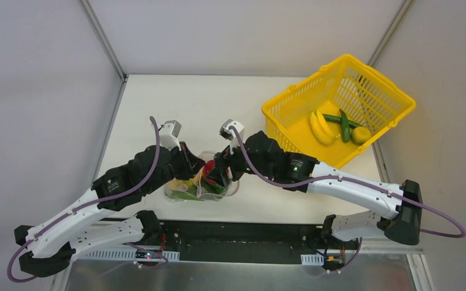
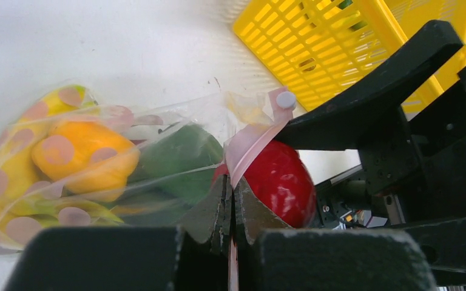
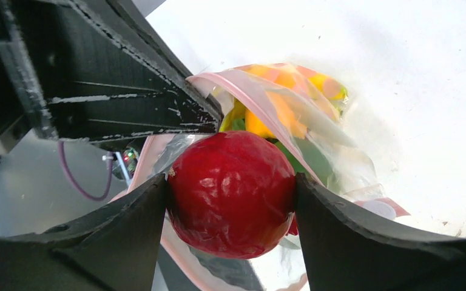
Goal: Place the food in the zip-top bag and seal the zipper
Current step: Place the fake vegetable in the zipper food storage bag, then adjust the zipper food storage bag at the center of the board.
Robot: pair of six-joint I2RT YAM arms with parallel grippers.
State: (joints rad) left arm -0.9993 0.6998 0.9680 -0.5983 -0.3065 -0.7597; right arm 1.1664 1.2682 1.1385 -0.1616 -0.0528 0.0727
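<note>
From above, both arms crowd the near middle of the white table [image 1: 218,103]. The left gripper [image 1: 195,170] and right gripper [image 1: 219,172] meet over the zip-top bag [image 1: 189,193], a crinkly clear pouch lying near the front edge. A glossy red tomato [image 1: 210,168] shows between them. There is open table behind and to the left. At far right a yellow mesh basket [image 1: 303,83] sits tilted, with a banana bunch [image 1: 321,128] and slim green pods [image 1: 344,124] inside. Plain grey walls close the space in.

On the left wrist view, the left gripper's jaws are clamped tight on the thin pink zipper strip [image 2: 252,145], holding the bag's edge up. Through the spotted film you can see an orange pepper [image 2: 85,160] and a green bell pepper [image 2: 182,160] packed side by side. The tomato is just right of the pinch, and the basket's lattice wall stands beyond.

On the right wrist view, the right gripper's fingers [image 3: 352,230] stand wide and grasp the smooth round tomato on both flanks, right at the bag's mouth. Whether it has passed the rim I cannot tell. The pink strip curves past behind it, and bare white tabletop lies beyond.
</note>
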